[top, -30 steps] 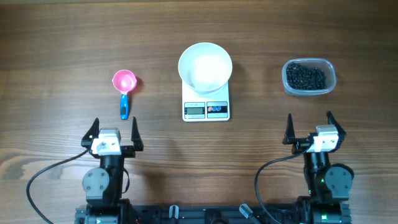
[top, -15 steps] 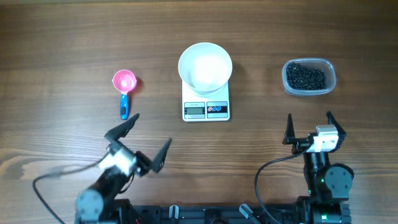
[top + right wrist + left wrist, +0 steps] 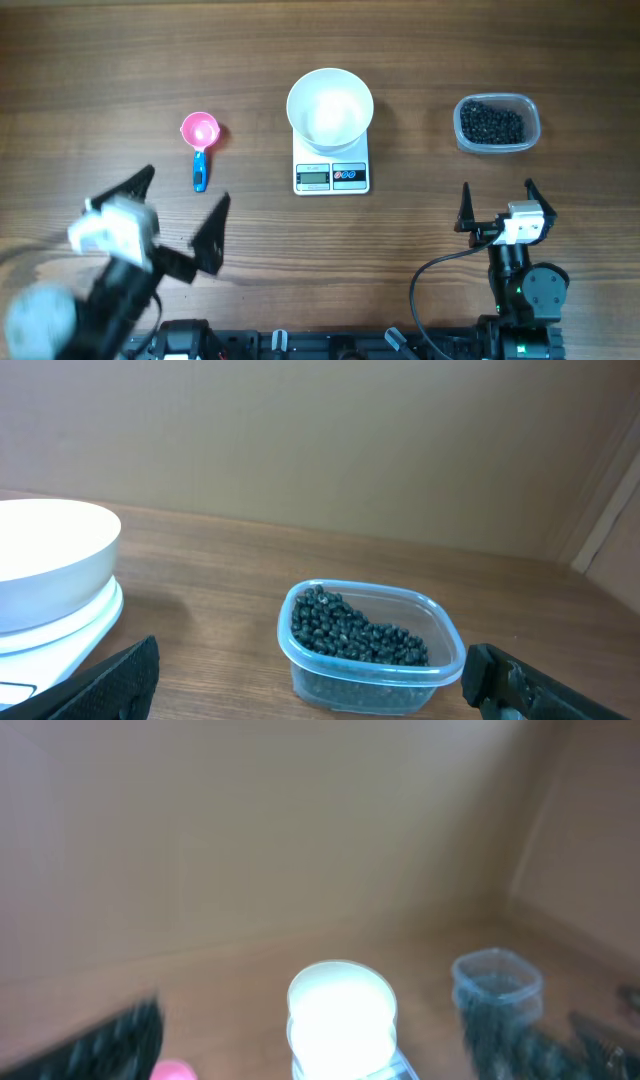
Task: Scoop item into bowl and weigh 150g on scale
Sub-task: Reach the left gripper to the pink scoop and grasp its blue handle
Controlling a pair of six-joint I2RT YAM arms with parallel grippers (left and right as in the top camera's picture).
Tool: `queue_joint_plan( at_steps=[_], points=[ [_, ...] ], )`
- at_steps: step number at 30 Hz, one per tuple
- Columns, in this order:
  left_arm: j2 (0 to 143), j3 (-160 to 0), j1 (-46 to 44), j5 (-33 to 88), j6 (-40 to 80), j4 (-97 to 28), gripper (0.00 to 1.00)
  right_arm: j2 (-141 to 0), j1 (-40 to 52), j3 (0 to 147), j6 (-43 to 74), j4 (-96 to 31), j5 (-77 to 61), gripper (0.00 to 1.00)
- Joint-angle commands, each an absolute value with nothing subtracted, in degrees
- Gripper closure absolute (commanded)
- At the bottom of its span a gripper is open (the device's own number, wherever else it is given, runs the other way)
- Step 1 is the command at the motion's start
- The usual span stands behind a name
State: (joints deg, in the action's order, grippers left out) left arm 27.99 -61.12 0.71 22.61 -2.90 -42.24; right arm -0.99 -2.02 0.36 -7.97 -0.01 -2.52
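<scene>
Beans (image 3: 492, 124) lie heaped in the clear tub (image 3: 533, 112) at the right of the tabletop (image 3: 100, 60), none of them moved. In the overhead view the one change is the left arm. A second ago it sat folded at the near edge. Now it has swung out to the left and lifted, smeared with motion. The left hand (image 3: 188, 184) is released, jaws spread wide, its tips near the blue handle of the pink scoop (image 3: 200, 140) but not touching it. The right hand (image 3: 498, 186) has not stirred and is equally released, gripping nothing. The white bowl (image 3: 330, 107) sits empty on the scale (image 3: 331, 176).

The left wrist view is blurred by the swing. It shows the bowl ahead, the tub to the right and a sliver of pink at the bottom edge.

The right wrist view is sharp and looks straight at the tub, its dark fingers wide apart on either side.

As I read it, the reach for the scoop has only begun, and scooping and weighing are all still ahead.
</scene>
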Motion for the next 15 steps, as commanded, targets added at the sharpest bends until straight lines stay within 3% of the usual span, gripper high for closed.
queue_joint_plan(
  at_steps=[1, 8, 10, 13, 15],
  points=[
    [46.6, -77.5, 0.5, 20.1, -4.1, -59.6, 0.0, -0.4, -1.7, 0.3, -7.5, 0.1, -2.6, 0.0],
    [66.3, -81.9, 0.5, 30.2, -4.1, -65.8, 0.0, -0.4, -1.7, 0.3, -7.5, 0.1, -2.6, 0.0],
    [69.6, -81.9, 0.6, 26.2, -3.5, -65.3, 0.0, -0.4, -1.7, 0.3, -7.5, 0.1, -2.6, 0.0],
    [75.6, -81.9, 3.1, 4.4, 16.1, -64.7, 0.0, -0.4, -1.7, 0.3, -7.5, 0.1, -2.6, 0.0],
    [80.1, -81.9, 5.6, 2.4, 20.1, -65.3, 0.0, -0.4, -1.7, 0.3, -7.5, 0.1, -2.6, 0.0]
  ],
)
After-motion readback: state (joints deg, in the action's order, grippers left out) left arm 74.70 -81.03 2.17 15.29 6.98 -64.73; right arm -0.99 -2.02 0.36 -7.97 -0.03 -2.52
